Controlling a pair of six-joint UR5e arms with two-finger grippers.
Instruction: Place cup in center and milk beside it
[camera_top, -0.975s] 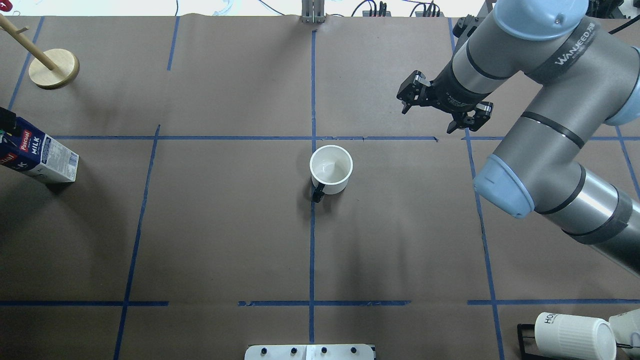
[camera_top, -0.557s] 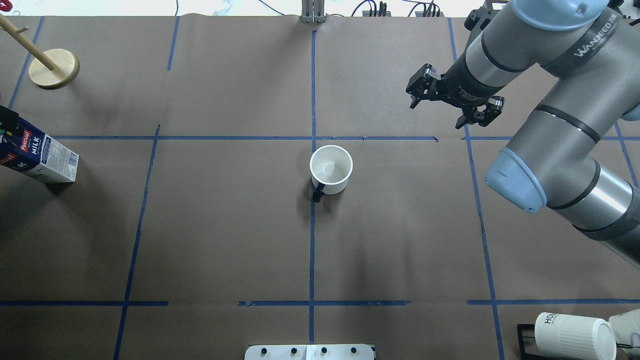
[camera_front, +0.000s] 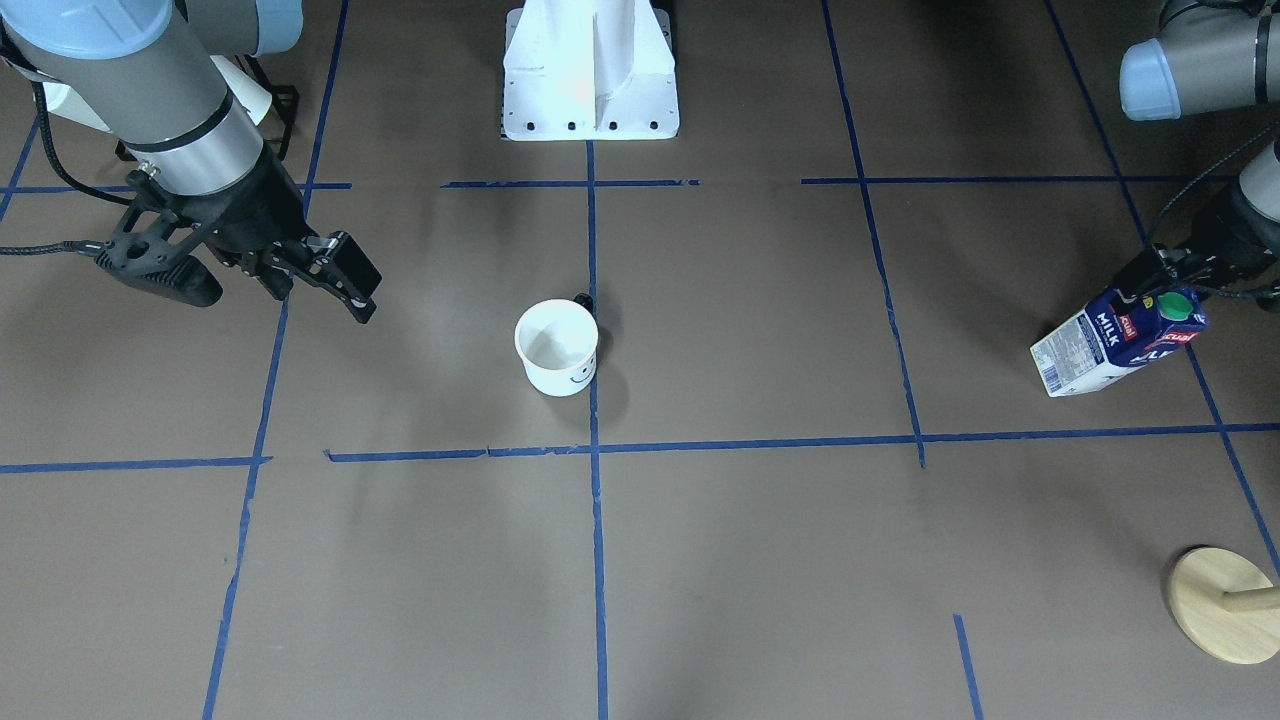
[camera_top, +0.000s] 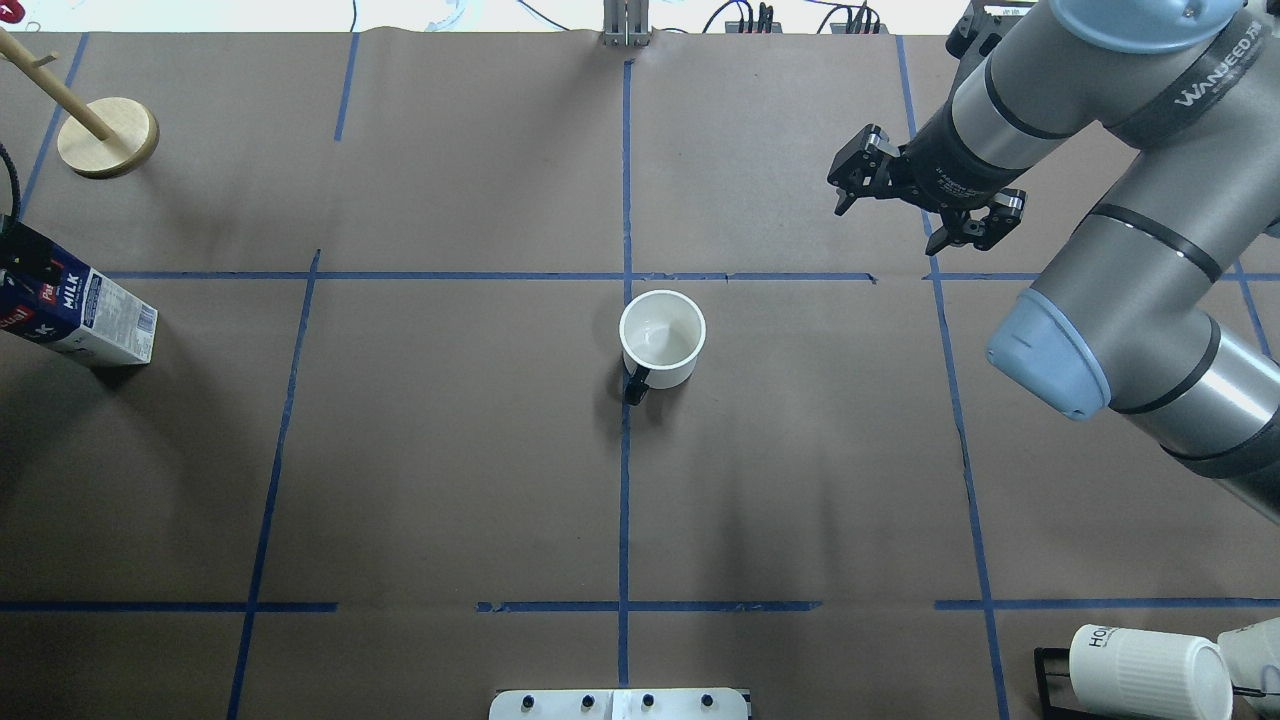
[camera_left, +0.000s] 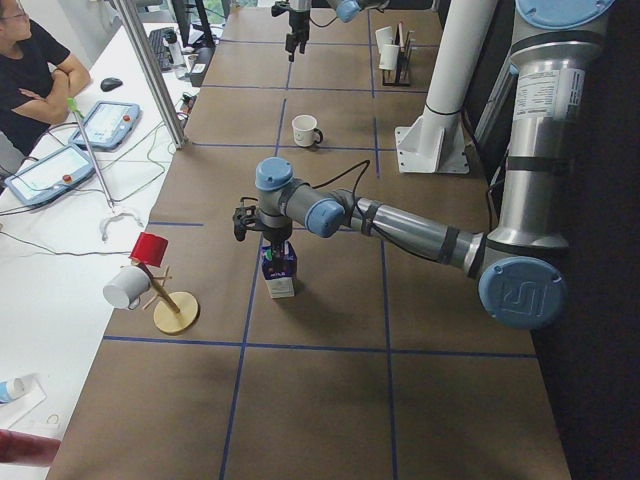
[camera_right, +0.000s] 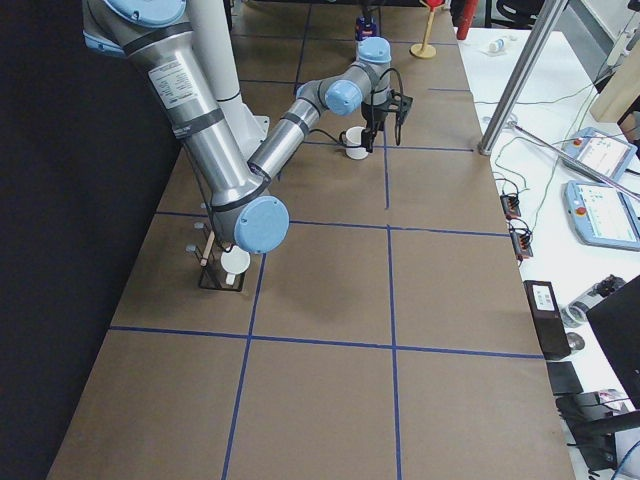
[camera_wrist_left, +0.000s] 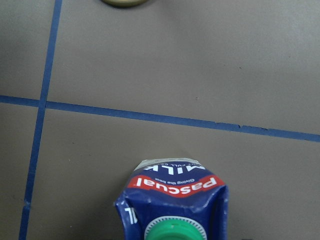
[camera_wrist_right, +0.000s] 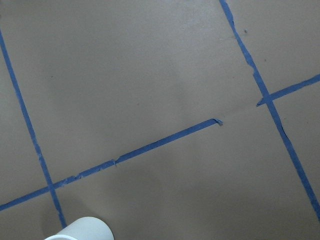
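Note:
The cup (camera_top: 662, 340), white with a black handle, stands upright in the center square (camera_top: 450, 450) against its middle tape line; its smiley face shows in the front view (camera_front: 557, 347). The milk (camera_top: 80, 318) stands on the table's left side, at the right in the front view (camera_front: 1115, 340). My left gripper (camera_front: 1165, 280) hangs low over the carton's top with its jaws on either side; the left wrist view shows the green cap (camera_wrist_left: 172, 231) right below. It looks open. My right gripper (camera_top: 888, 228) is open and empty, above the table beyond and right of the cup.
A wooden mug stand (camera_top: 108, 135) is at the far left corner. A ribbed HOME mug (camera_top: 1150, 670) lies on a black rack at the near right. The robot's white base (camera_front: 590, 70) is at the near middle. An operator (camera_left: 30, 80) sits past the table's far side.
My right gripper has moved right and farther away from the cup, still open. My left gripper has come lower over the milk and now covers part of its red label. Cup and milk have not moved.

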